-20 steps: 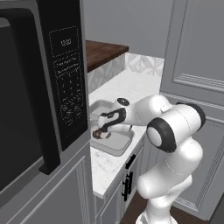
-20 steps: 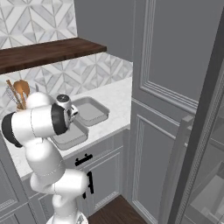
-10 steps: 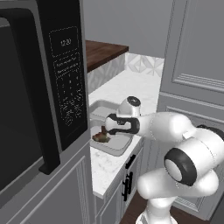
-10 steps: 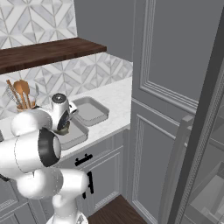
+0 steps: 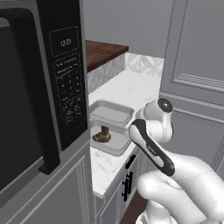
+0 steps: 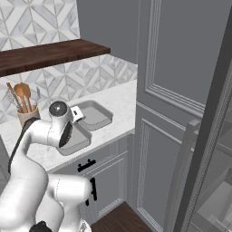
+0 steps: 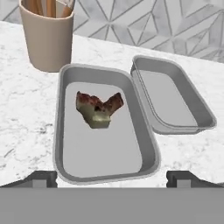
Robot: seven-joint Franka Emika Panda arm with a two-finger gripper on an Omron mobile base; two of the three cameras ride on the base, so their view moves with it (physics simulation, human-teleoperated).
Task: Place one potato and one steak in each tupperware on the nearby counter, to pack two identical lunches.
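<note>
Gripper (image 7: 112,179) spread wide above near tupperware (image 7: 65,166) holding brown-red steak (image 7: 99,108); second tupperware (image 7: 199,109) touching beside, on marbled counter (image 7: 26,113).

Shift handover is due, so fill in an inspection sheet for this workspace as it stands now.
Surface: white marbled counter over grey cabinets with black handles.
Job's things: two grey tupperware trays side by side, rims touching or nearly so. The near tupperware holds one lumpy brown-red steak; the far tupperware holds nothing. No potato seen.
Clutter: beige utensil holder with wooden utensils, beside the near tray.
Tool: the tool is open, above the near edge of the loaded tray, holding nothing.
Cables: nothing seen.
Surroundings: microwave to the left, dark wooden shelf above patterned tile, tall grey cabinet doors to the right.
</note>
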